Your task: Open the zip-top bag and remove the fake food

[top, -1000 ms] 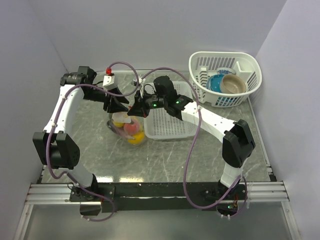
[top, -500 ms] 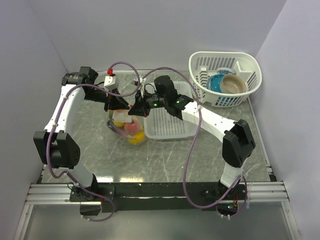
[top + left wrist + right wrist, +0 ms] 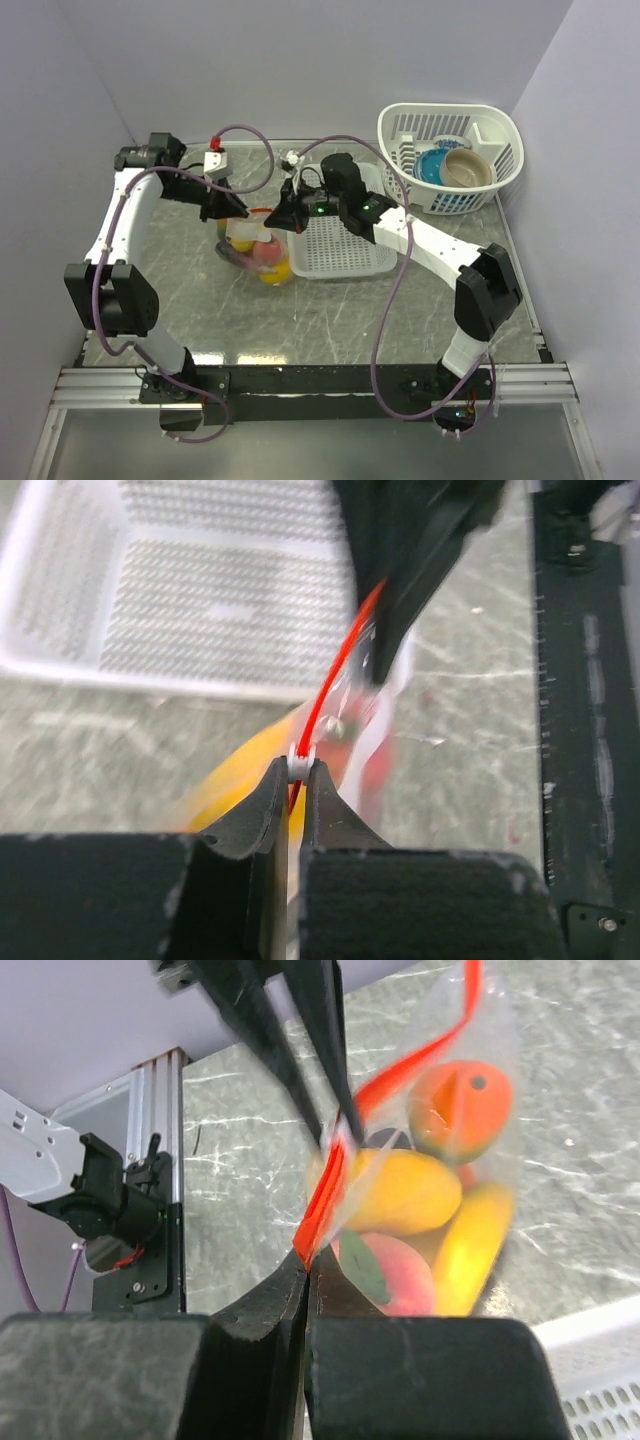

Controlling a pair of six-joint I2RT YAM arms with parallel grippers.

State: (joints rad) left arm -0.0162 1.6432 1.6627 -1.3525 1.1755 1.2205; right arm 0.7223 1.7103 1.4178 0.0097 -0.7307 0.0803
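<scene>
The clear zip-top bag hangs between my two grippers just left of the white tray. Its orange-red zip strip is stretched between them. My left gripper is shut on the small white slider on the strip. My right gripper is shut on the strip's end corner. The fake food sits inside the bag: an orange fruit, a yellow-orange mango, a pink peach with a green leaf and a yellow piece. In the top view the left gripper and right gripper face each other.
A white perforated tray lies right of the bag, under the right arm. A white slotted basket with bowls stands at the back right. Purple cables loop over both arms. A metal rail runs along the near edge.
The grippers have drawn apart, the left one to the left and the right one to the right. The zip strip now shows stretched between them.
</scene>
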